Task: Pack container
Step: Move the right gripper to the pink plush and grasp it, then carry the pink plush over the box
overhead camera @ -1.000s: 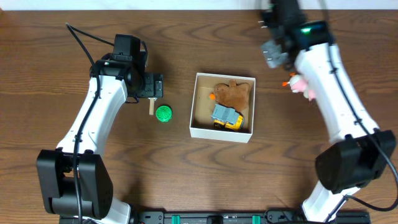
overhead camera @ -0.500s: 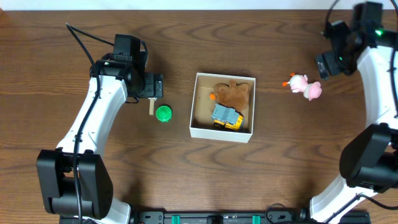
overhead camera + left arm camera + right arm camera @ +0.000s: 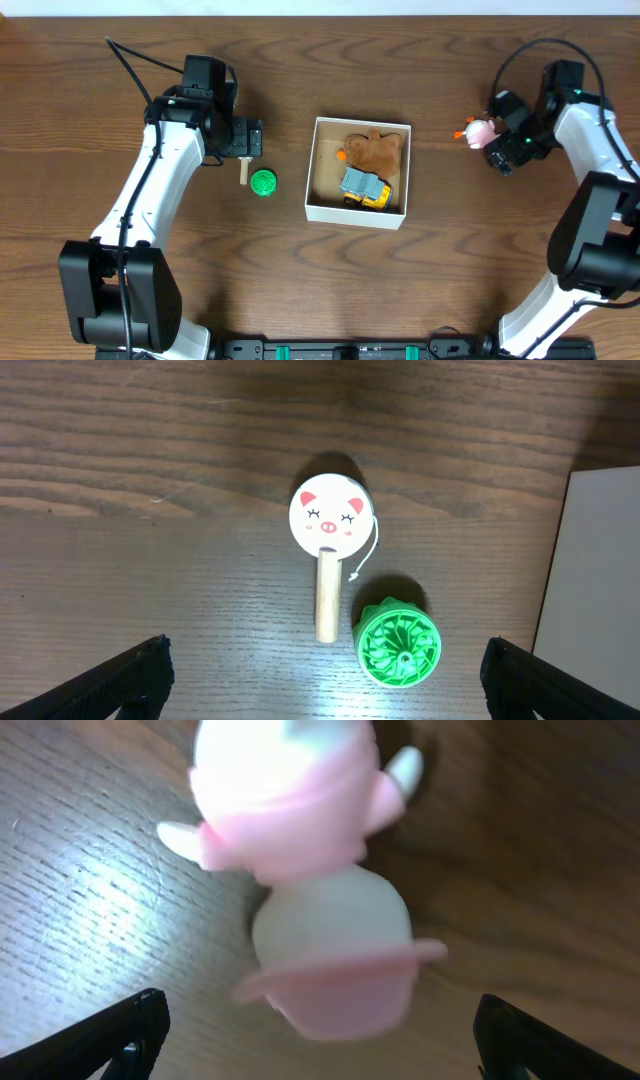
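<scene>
Right gripper [image 3: 325, 1038] over pink-and-white plastic duck figure [image 3: 300, 850], fingers spread, gripping nothing.
Small square white cardboard container [image 3: 311, 170] lies well left of it; left gripper [image 3: 330, 680], also spread, hangs above green ribbed plastic wheel [image 3: 398, 646].

Count at that moment: there was 1 white cardboard container [image 3: 355, 214]. Toys came to 5 in all:
- 1 brown plush toy [image 3: 380, 152]
- 1 yellow-and-grey toy truck [image 3: 364, 188]
- 1 green ribbed disc [image 3: 399, 645]
- 1 wooden stick with a pig-face head [image 3: 328, 560]
- 1 pink-and-white animal figure [image 3: 285, 810]

Robot arms were 2: left arm [image 3: 160, 190], right arm [image 3: 592, 140]. Desk [image 3: 300, 290] was 1.
</scene>
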`<action>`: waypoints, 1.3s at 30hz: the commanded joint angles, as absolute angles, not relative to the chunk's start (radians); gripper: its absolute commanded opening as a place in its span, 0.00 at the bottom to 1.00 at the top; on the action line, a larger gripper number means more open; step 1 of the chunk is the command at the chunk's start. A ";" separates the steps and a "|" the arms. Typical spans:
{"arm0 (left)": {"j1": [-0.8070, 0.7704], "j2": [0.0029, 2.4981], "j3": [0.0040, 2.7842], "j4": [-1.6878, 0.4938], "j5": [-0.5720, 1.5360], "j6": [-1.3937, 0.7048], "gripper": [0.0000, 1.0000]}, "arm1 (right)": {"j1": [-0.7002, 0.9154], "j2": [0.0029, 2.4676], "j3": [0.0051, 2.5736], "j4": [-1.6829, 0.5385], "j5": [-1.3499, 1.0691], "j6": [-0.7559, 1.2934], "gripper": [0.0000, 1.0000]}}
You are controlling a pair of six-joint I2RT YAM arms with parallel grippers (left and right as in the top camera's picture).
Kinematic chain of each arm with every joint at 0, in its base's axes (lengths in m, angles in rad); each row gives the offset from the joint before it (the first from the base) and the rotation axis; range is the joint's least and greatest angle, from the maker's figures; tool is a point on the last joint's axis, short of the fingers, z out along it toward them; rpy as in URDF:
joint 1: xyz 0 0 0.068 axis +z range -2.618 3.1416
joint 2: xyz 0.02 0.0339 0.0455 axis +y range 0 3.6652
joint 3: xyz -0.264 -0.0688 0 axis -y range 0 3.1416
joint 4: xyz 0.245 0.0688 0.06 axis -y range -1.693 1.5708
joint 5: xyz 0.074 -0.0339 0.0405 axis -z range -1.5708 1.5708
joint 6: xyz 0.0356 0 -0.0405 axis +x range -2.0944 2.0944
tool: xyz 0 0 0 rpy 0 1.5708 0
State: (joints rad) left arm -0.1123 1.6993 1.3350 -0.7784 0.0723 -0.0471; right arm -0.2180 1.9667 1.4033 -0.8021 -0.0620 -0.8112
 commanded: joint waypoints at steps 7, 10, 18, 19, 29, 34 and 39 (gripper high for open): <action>-0.108 1.708 1.356 -0.780 0.071 -0.035 0.98 | -0.208 2.020 1.382 -0.776 -0.084 -0.842 0.84; -0.108 1.708 1.356 -0.780 0.071 -0.035 0.98 | -0.208 2.035 1.381 -0.757 -0.092 -0.842 0.74; -0.108 1.708 1.356 -0.780 0.071 -0.035 0.98 | -0.185 2.040 1.382 -0.694 -0.105 -0.804 0.20; -0.108 1.708 1.356 -0.780 0.071 -0.035 0.98 | -0.178 2.040 1.385 -0.691 -0.102 -0.804 0.09; -0.108 1.708 1.356 -0.780 0.071 -0.035 0.98 | -0.050 1.963 1.525 -0.694 -0.101 -0.491 0.01; -0.108 1.708 1.356 -0.780 0.071 -0.035 0.98 | 0.059 1.900 1.620 -0.738 -0.038 -0.360 0.01; -0.108 1.708 1.356 -0.780 0.071 -0.035 0.98 | 0.200 1.821 1.703 -0.844 0.094 -0.290 0.01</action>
